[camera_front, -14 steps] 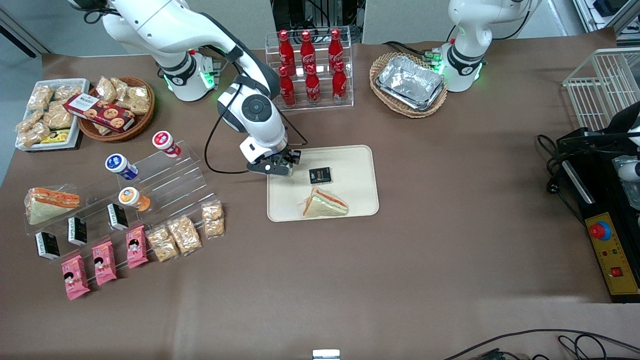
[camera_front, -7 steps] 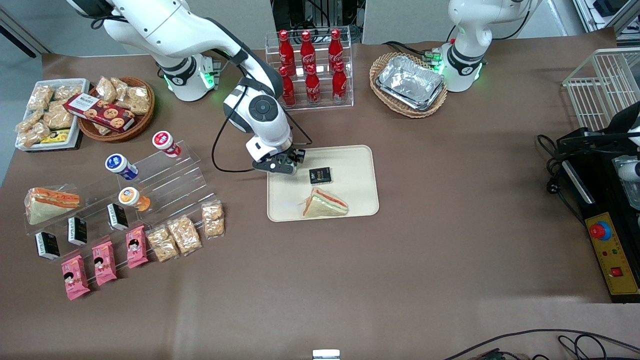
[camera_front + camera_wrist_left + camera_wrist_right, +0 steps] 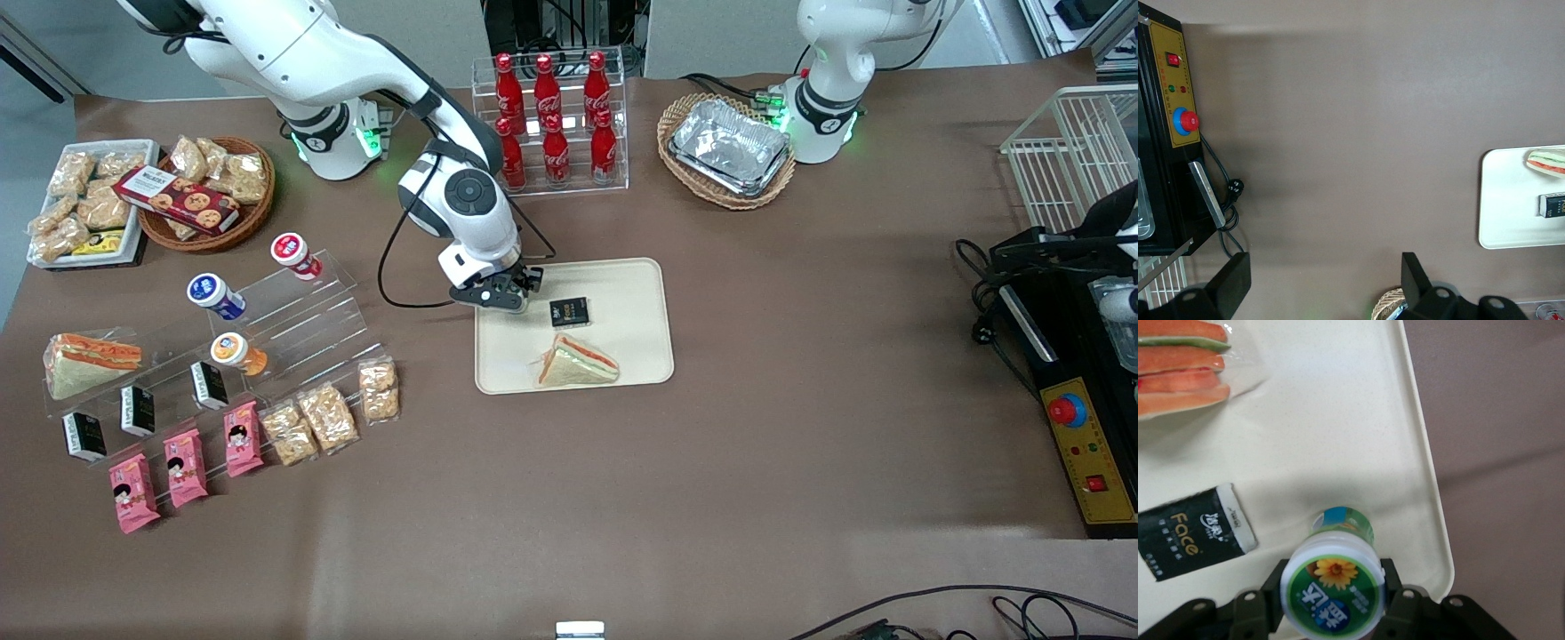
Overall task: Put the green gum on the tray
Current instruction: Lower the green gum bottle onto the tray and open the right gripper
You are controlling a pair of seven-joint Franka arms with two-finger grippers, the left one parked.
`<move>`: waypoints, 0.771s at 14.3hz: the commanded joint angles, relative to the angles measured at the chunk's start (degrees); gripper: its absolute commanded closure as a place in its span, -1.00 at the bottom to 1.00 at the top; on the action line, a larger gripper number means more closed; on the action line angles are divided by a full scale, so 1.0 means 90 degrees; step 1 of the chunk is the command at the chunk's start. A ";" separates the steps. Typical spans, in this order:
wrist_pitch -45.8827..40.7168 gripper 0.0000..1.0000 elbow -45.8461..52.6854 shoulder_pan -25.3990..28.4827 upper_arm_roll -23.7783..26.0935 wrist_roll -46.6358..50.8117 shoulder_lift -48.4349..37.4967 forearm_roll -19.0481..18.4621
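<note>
We are clamping our pincer point(image 3: 1335, 603) on the light, rigid, smooth green gum point(image 3: 1334, 583) just below its lid, above the tray point(image 3: 1358, 433), centre frame.

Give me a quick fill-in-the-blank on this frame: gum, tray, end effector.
1. The end effector is shut on the ____ gum.
2. The gum bottle hangs over the cream ____, near one of its corners.
3. On the tray lie a wrapped sandwich and a small ____ packet.
4. On the clear stepped stand sit ____ other gum bottles: red-, blue- and orange-lidded.

Missing words: green; tray; black; three
</note>
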 commanded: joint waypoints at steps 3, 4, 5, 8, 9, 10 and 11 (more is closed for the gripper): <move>0.0164 -0.70 0.0012 -0.0022 0.0018 0.0269 0.0088 -0.0224; 0.0164 -0.73 0.0012 -0.0022 0.0018 0.0279 0.0088 -0.0224; 0.0164 -0.88 0.0012 -0.0022 0.0018 0.0279 0.0088 -0.0224; 0.0164 -0.99 0.0012 -0.0022 0.0018 0.0279 0.0079 -0.0224; 0.0164 -0.99 0.0012 -0.0022 0.0018 0.0279 0.0079 -0.0224; 0.0164 -0.99 0.0012 -0.0022 0.0018 0.0279 0.0088 -0.0224; 0.0164 -0.99 0.0012 -0.0022 0.0018 0.0279 0.0079 -0.0224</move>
